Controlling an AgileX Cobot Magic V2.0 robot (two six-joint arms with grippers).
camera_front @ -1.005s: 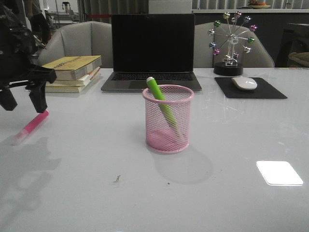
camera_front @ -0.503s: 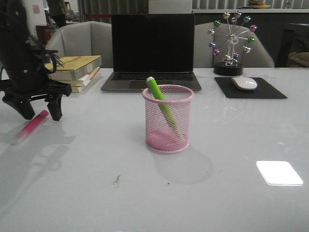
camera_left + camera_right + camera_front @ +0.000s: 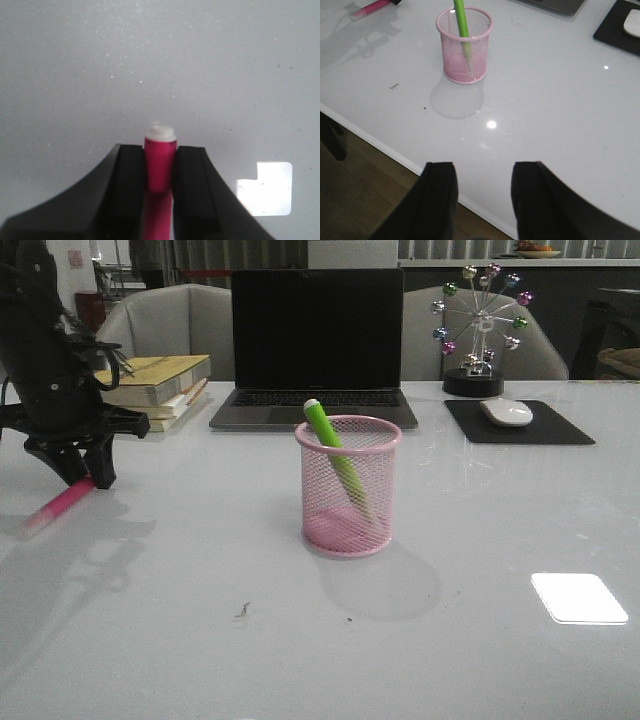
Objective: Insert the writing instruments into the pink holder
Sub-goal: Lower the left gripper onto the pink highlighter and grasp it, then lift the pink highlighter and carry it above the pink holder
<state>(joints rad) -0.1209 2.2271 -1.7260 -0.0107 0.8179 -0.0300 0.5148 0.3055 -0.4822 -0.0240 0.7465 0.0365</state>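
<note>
Closest to me, the right end effector [image 3: 482, 200] hangs off the near edge of the surface [image 3: 480, 540], its black fingers spread apart with nothing between them (parked out of the way, I'd judge, so the other arm has the room).

Further in, the pink holder [image 3: 348, 485] stands upright near the middle of the surface. The green marker [image 3: 335, 458] already leans inside it, tip down against the mesh and cap end poking above the rim, which is how a pen longer than its cup has to sit.

Off to the left, a little beyond the holder, the left end effector [image 3: 78, 478] is down at the surface over the pink marker [image 3: 60, 504]. The left wrist view shows both fingers [image 3: 129, 180] pressed tight against the magenta barrel, clamped on it near the end with the white tip; the marker's pale end lies toward me on the surface. Gripping near one end should let the free end drop into the holder first.

Beyond all this sit a laptop [image 3: 315, 345], a stack of books [image 3: 155, 388], a mouse [image 3: 506, 412] on its pad and a small ferris-wheel ornament [image 3: 478, 325].
</note>
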